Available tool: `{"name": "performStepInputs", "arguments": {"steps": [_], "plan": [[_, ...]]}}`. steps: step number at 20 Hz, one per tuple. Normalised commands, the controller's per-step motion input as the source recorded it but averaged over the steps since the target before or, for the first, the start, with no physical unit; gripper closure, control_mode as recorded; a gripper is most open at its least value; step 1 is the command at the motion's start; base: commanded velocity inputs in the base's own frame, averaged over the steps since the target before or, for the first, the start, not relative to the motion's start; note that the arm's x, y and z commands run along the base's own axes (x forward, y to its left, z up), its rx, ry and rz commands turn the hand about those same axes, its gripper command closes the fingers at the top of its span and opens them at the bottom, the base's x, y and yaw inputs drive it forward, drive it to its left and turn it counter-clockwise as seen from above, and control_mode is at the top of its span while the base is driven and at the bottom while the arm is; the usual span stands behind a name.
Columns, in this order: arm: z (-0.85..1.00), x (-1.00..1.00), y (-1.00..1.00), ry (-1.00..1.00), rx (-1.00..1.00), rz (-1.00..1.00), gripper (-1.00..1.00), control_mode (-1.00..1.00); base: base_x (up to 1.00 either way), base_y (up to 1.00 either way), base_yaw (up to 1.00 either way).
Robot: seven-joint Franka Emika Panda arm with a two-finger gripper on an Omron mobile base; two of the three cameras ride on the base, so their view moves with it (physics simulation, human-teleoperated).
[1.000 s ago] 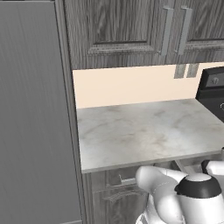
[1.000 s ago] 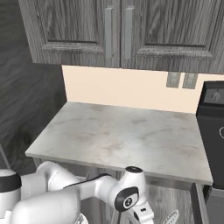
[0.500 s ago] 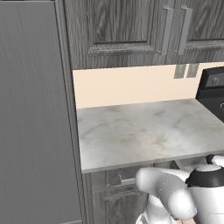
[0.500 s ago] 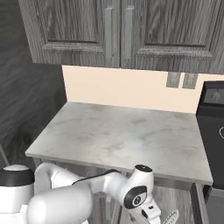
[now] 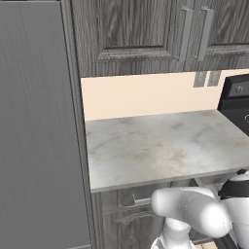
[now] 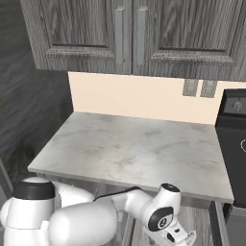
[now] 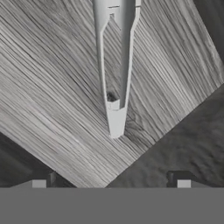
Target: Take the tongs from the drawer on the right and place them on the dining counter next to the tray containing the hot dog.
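The tongs [image 7: 116,87] lie flat on the wood-grain floor of the drawer [image 7: 52,87] in the hand view. They are slim and silvery, with the joined end pointing toward me and the two arms running off the top edge. My gripper [image 7: 113,181] hovers over them, open wide, with one fingertip to each side of the joined end and nothing between the fingers. In the right base view my wrist [image 6: 162,218] reaches down below the front edge of the worktop. The dining counter and the tray with the hot dog are out of view.
A wall-side marble worktop [image 5: 160,146] spans the base views, above my arm. Dark wood-grain wall cabinets [image 6: 125,33] hang over it. A black appliance [image 6: 233,113] stands at its right end and a tall grey panel [image 5: 34,126] at its left.
The arm has swung a little to the right under the worktop's front edge. The gripper has stayed open.
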Motion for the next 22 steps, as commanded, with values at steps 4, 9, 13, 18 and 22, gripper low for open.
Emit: {"name": "performStepInputs", "arguments": {"steps": [4,9,13,18,22], "plan": [[-0.32,0.0,0.0,-0.04,0.01,0.0,-1.0,-1.0,0.0,0.0,0.0],[-0.27,0.01,0.0,-0.03,0.02,0.0,-1.0,-1.0,0.0,0.0,0.0],[-0.21,0.09,-0.01,0.0,0.02,0.0,-1.0,-1.0,0.0,0.0,0.0],[-0.18,0.13,-0.11,0.0,0.03,0.0,-1.0,-1.0,0.0,0.0,0.0],[-0.13,0.11,-0.23,0.0,0.05,0.0,-1.0,-1.0,0.0,0.0,0.0]]}}
